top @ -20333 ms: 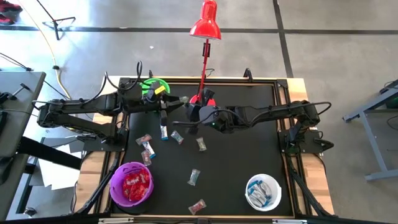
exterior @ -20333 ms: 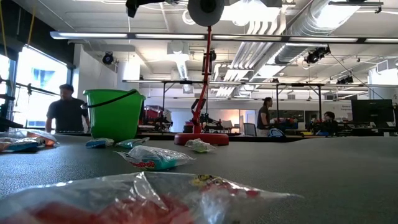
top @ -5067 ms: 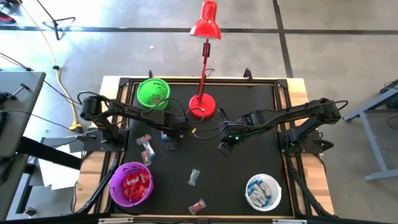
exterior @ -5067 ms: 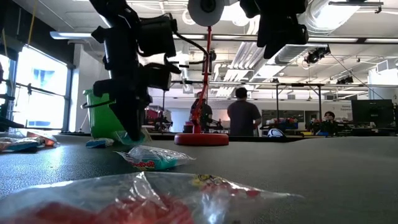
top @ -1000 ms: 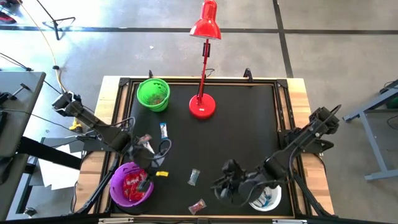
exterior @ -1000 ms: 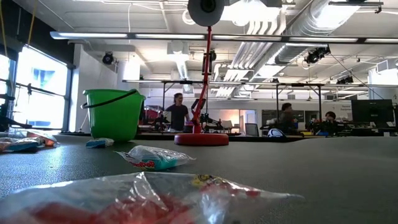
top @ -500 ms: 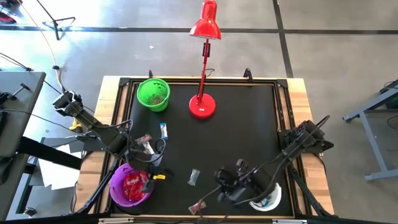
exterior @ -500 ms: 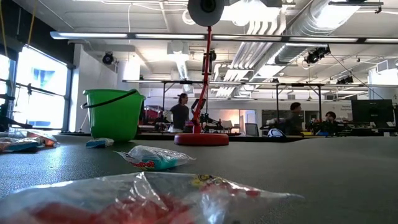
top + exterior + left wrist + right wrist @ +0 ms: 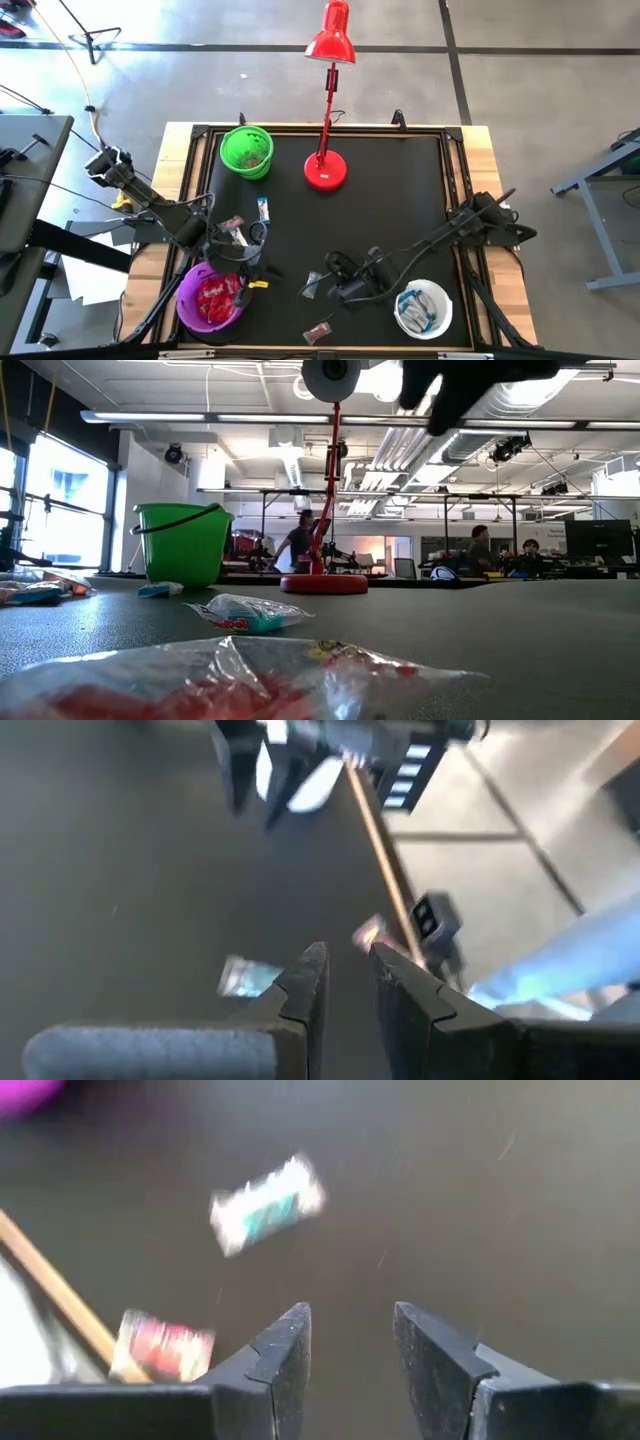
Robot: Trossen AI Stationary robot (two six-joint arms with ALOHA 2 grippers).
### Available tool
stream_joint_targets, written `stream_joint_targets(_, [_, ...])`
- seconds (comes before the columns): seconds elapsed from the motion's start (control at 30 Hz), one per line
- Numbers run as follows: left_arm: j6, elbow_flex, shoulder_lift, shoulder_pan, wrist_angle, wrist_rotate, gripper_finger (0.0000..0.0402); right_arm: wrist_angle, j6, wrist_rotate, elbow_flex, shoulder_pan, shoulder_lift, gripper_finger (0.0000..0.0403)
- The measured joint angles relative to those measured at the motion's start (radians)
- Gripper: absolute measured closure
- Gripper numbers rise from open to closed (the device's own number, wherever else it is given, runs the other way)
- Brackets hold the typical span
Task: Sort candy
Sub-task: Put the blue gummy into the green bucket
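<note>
Lower centre of the high view: right gripper (image 9: pixel 318 287), fingers apart and empty, beside a greyish-green candy (image 9: pixel 267 1204); left gripper (image 9: pixel 345 982) narrowly parted, empty.

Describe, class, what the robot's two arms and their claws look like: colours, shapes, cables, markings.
Both arms are dark and slender, trailing black cables. The left claw carries a small yellow marking. In the wrist views, each claw, like the right claw, ends in two flat, dark, angular fingers.

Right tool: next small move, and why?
Probably ease the right tool forward and down over the greenish candy, then close. Its fingers stand open with nothing between them, and that candy lies loose on the black table just ahead, with a red candy off to the side. The green bowl would be my guess for the drop.
</note>
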Motion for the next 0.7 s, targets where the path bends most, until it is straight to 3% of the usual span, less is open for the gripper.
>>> stream_joint_targets(0.13, [0.046,0.000,0.046,0.000,-0.046,0.006,0.0339,-0.064,-0.058,0.128,0.072,0.017,-0.008,0.0261])
stream_joint_targets(0.33, [0.087,0.000,0.169,0.014,-0.046,0.012,0.0339,-0.327,-0.035,0.227,0.242,0.059,-0.012,0.0261])
stream_joint_targets(0.47, [0.088,0.000,0.235,0.040,-0.046,0.012,0.0339,-0.489,0.039,0.238,0.332,0.089,-0.012,0.0261])
stream_joint_targets(0.7, [0.102,0.042,0.304,0.099,-0.065,0.090,0.0339,-0.511,0.036,0.221,0.381,0.124,-0.013,0.0261])
